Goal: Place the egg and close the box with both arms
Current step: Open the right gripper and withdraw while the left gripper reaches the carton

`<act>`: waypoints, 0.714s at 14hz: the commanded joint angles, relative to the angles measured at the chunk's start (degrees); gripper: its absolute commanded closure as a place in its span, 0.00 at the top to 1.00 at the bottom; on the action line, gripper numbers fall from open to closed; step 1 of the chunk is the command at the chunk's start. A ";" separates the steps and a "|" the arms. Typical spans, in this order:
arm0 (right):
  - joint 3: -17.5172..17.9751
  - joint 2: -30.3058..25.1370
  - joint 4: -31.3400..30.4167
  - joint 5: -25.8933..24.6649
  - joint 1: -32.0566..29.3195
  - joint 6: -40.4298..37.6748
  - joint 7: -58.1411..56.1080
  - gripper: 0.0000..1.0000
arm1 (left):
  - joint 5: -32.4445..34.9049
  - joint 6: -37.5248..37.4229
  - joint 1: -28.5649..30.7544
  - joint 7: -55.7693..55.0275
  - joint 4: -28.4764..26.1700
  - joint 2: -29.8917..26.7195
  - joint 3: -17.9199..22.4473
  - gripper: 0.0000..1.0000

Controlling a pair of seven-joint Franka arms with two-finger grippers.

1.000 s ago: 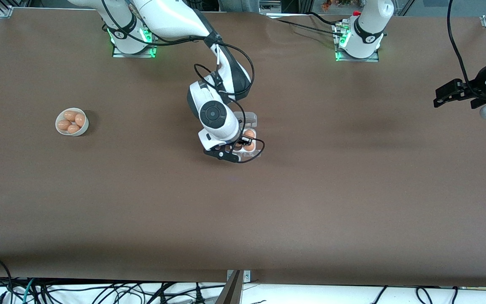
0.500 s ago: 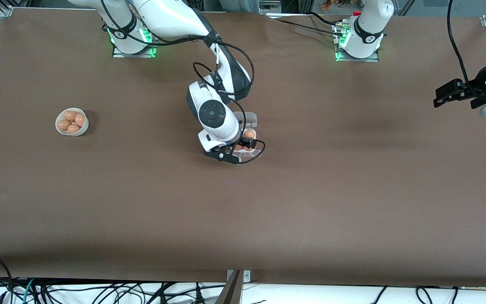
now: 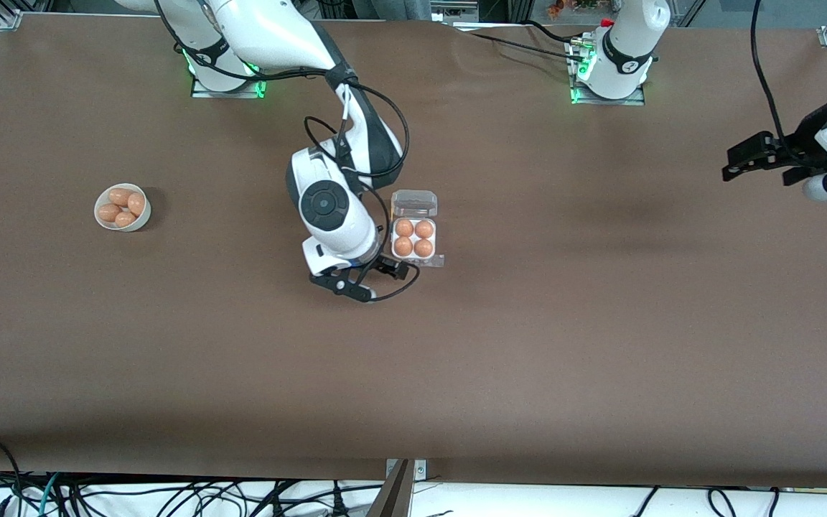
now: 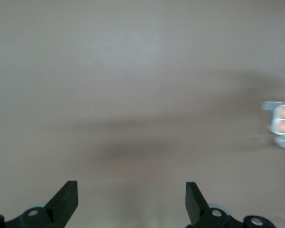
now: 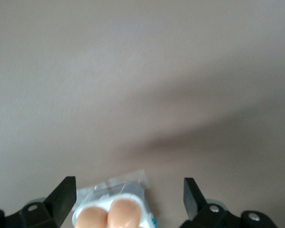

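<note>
The box (image 3: 414,238) sits mid-table with its clear lid (image 3: 414,203) lying open and flat, on the side toward the robots' bases. Every cell holds a brown egg (image 3: 404,246). My right gripper (image 3: 392,271) is open and empty, just off the box's edge nearest the front camera, over bare table. In the right wrist view the box (image 5: 133,187) and two eggs (image 5: 126,213) show between the open fingers (image 5: 61,195) of the right gripper (image 5: 127,195). My left gripper (image 3: 744,159) waits open and empty at the left arm's end of the table; its view (image 4: 131,194) shows the box (image 4: 281,121) at the picture's edge.
A round white bowl (image 3: 142,217) with four brown eggs stands toward the right arm's end of the table. Brown tabletop surrounds the box. Cables hang along the table's front edge.
My right gripper has come off the box toward the front camera and the right arm's end, uncovering the filled cells. The left gripper shifted slightly.
</note>
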 commanded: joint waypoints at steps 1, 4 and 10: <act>-2.65 -0.60 0.38 -0.13 0.09 -3.02 -1.18 1.00 | -5.53 -1.25 -1.67 -2.39 1.32 0.87 0.08 0.86; -5.65 -1.21 0.12 0.04 -0.44 -7.16 -6.26 1.00 | -5.98 -2.56 -8.68 -9.49 1.23 3.06 -0.27 0.56; 12.24 -18.23 -9.00 -21.45 -20.53 -12.70 -14.02 1.00 | -6.85 -2.57 -24.26 -25.96 1.67 10.36 -0.27 0.15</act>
